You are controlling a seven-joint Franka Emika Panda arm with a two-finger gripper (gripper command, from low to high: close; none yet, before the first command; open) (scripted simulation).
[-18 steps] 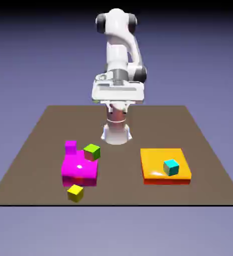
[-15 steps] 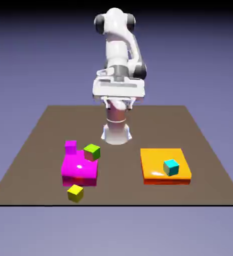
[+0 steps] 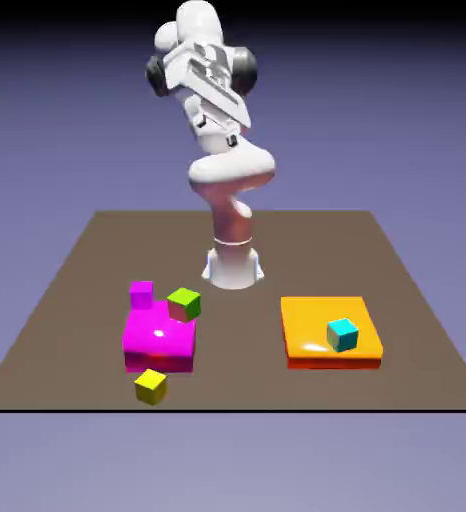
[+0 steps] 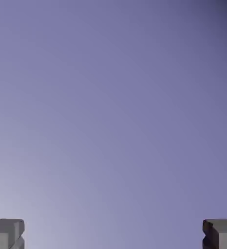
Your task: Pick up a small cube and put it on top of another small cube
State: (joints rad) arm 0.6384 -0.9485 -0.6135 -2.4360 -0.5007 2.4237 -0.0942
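Exterior view: the arm is raised high above the table [image 3: 67, 300], with the hand well apart from every object. The small yellow cube [image 3: 150, 386] lies on the bare table near the front edge, just in front of the magenta block [image 3: 159, 340]. The green-topped cube [image 3: 184, 303] sits at the far right corner of that block, touching or nearly touching it; whether it rests on the table or the block cannot be told. A small magenta cube [image 3: 141, 294] stands at the block's far left corner. A cyan cube [image 3: 342, 334] rests on the orange slab [image 3: 329, 330], toward the exterior view's right. The step in hand is judged to be the approach to the yellow cube. To do it well, bring the hand down vertically over the cube, turn the fingers to match its rotated faces, and keep them clear of the magenta block beside it.

Hand view: only the plain backdrop shows. The gripper [image 4: 113, 236] is released, its two grey tips at opposite bottom corners with nothing between them. No cube is visible here, so point the hand down at the table before descending.
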